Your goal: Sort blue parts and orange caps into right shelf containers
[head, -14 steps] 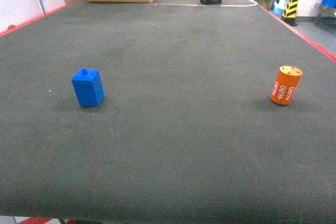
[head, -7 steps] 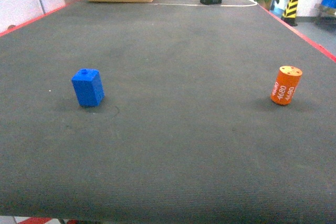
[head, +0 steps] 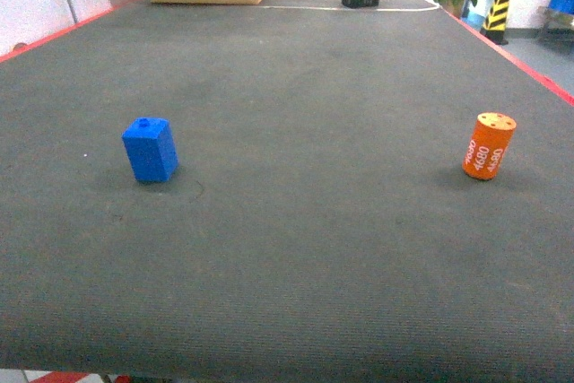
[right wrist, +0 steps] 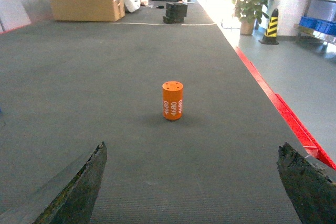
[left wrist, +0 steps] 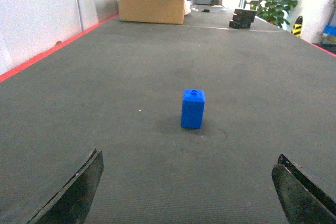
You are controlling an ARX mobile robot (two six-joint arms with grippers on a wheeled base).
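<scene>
While head view lacks grippers, wrists show spread fingers (left wrist: 79, 192)

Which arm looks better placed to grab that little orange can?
Probably the right: the orange cap stands centred ahead of the open right gripper, and sits on the right in the head view.

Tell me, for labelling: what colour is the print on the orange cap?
White, on the orange cap; clearest in the right wrist view.

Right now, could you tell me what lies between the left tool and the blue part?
Nothing but bare dark mat. In the left wrist view, the blue part stands upright ahead of the open left tool, with no object between them.
</scene>
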